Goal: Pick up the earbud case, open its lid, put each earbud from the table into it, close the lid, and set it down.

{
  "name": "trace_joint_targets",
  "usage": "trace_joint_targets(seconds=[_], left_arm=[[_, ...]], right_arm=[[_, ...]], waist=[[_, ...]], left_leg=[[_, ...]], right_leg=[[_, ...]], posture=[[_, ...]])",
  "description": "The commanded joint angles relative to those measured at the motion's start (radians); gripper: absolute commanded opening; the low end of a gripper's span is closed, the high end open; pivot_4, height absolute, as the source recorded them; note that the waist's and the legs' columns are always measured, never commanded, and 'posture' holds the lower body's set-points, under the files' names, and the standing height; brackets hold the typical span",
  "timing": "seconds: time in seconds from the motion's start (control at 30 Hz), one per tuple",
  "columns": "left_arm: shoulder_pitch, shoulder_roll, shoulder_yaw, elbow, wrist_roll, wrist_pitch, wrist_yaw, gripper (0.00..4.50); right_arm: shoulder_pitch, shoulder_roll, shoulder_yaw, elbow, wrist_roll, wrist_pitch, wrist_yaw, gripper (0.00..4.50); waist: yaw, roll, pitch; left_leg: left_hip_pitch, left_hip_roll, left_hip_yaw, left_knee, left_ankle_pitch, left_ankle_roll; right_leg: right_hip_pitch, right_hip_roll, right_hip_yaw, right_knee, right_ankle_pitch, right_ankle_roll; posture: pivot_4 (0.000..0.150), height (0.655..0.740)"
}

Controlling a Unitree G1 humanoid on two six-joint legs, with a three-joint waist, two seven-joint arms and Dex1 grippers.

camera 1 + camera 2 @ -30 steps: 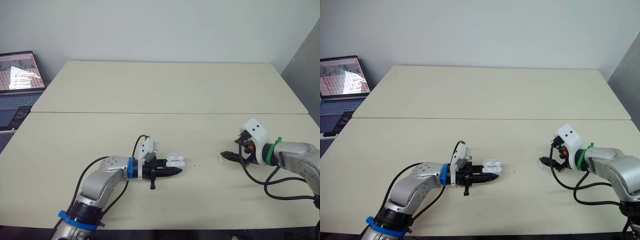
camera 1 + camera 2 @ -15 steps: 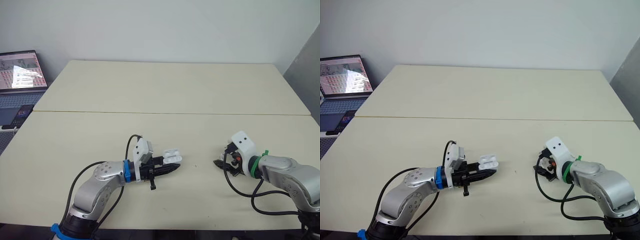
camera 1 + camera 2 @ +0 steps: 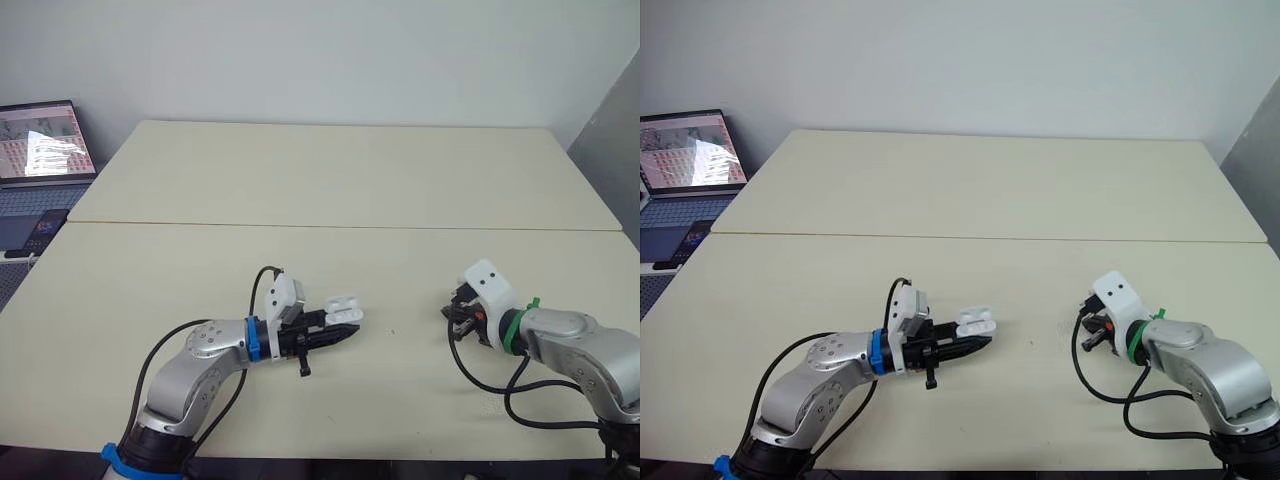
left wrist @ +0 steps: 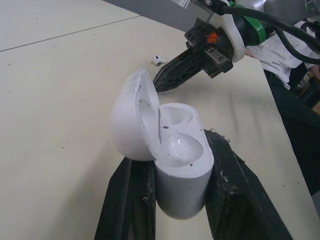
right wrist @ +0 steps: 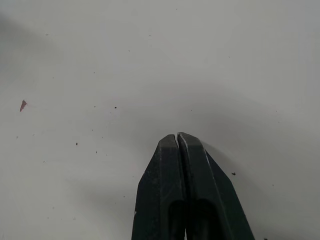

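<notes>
My right end effector [image 5: 178,142] has drawn back, fingers pressed together, empty. At its 9 o'clock, my left end effector [image 3: 342,334] clamps the open earbud case [image 4: 182,165].

- No text, label, brand or number can be read on any surface.
- The laptop screen [image 3: 38,140] on the robot's left carries rows of small marks, too small to read.
</notes>
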Motion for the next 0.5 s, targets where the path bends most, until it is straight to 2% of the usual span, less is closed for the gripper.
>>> trace_joint_targets(seconds=[0.03,0.47,0.5], left_arm=[[-0.012,0.005,0.02,-0.016,-0.024,-0.01,-0.006,0.82],[-0.004,0.002,0.011,-0.01,-0.016,-0.024,-0.002,0.82],[-0.004,0.001,0.011,-0.01,-0.016,-0.025,-0.002,0.82]], right_arm=[[0.0,-0.044,-0.019,-0.026,0.007,-0.045,0.066,0.03],[-0.057,0.035,-0.15,0.023,0.032,-0.138,0.096,0.03],[-0.058,0.036,-0.173,0.03,0.032,-0.146,0.096,0.19]], waist=[[0.0,0.0,0.0],[0.0,0.0,0.0],[0.0,0.0,0.0]], left_leg=[[0.0,0.0,0.0,0.0,0.0,0.0],[0.0,0.0,0.0,0.0,0.0,0.0],[0.0,0.0,0.0,0.0,0.0,0.0]], right_leg=[[0.0,0.0,0.0,0.0,0.0,0.0],[0.0,0.0,0.0,0.0,0.0,0.0],[0.0,0.0,0.0,0.0,0.0,0.0]], posture=[[0.15,0.74],[0.15,0.74],[0.15,0.74]])
